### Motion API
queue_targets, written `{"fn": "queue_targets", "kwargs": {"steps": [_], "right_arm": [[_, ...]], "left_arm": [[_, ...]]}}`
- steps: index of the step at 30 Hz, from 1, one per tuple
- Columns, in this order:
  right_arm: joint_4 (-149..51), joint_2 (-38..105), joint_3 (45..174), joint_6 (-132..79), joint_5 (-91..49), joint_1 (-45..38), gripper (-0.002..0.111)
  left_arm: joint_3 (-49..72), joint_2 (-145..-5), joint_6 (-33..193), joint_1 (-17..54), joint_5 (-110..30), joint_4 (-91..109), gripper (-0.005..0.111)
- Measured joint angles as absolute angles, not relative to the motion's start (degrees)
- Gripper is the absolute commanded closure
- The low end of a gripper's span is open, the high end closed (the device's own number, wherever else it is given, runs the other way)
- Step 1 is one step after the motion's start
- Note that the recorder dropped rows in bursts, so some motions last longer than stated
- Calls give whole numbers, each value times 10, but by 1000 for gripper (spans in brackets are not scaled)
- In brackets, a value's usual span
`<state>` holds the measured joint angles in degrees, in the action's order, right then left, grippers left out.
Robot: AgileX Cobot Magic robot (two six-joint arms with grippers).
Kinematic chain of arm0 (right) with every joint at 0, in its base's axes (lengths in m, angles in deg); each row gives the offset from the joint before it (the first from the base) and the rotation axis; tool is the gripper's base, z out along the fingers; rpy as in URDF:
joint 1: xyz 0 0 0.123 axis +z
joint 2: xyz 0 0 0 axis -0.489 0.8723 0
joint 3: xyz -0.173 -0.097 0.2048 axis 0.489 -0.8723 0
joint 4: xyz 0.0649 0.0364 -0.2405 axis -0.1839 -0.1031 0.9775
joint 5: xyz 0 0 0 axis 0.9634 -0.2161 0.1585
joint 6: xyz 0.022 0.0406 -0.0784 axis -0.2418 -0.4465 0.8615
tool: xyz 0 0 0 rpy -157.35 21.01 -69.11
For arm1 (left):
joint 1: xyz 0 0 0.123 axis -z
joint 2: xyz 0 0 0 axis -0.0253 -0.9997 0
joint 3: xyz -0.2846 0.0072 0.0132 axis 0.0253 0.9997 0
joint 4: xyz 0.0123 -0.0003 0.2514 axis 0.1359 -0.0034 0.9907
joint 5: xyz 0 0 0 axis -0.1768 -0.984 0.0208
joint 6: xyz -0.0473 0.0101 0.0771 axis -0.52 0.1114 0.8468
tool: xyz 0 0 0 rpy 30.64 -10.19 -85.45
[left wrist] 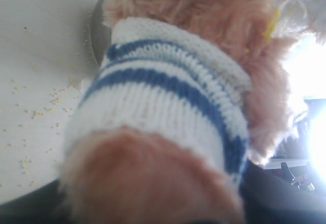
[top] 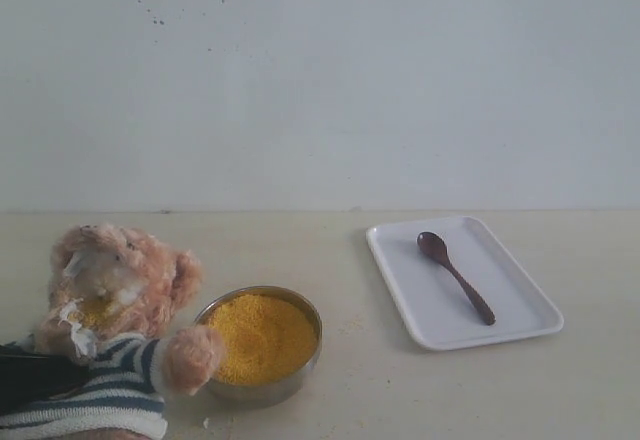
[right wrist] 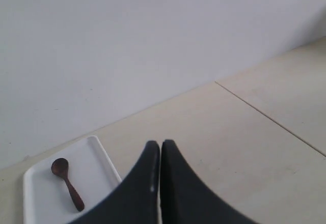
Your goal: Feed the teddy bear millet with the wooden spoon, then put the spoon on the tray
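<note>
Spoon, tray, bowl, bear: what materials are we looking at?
Spoon: looks like wood, dark reddish-brown, slight sheen.
Tray: probably plastic, uniform white, moulded rounded rim.
Bowl: metal, likely steel, grey reflective wall.
Bear: plush, fuzzy tan pile; shirt looks knitted, stitches visible.

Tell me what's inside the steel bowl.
Yellow millet fills the steel bowl nearly to the rim. A paw of the teddy bear covers part of its rim; anything beneath the grains is hidden.

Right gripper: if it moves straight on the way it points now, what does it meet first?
Nothing close, it seems: the shut right gripper points past the tray, over the table toward the wall. Depth is unclear.
</note>
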<state>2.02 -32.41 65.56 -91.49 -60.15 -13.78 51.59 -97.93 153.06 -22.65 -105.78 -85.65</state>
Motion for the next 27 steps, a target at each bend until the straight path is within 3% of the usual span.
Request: {"fn": "queue_targets", "kwargs": {"steps": [9, 16, 23, 27], "right_arm": [[1, -324, 598, -914, -593, -135, 108], [-262, -351, 482, -914, -584, -134, 108], [-432, -377, 449, -914, -351, -146, 108], [-497, -378, 449, -914, -291, -248, 108]], "left_arm": [[516, -979, 1531, -227, -1058, -858, 103], [516, -979, 1531, -227, -1059, -858, 103], [516, -979, 1531, -227, -1059, -858, 103], [516, -979, 1531, -227, -1059, -858, 103]]}}
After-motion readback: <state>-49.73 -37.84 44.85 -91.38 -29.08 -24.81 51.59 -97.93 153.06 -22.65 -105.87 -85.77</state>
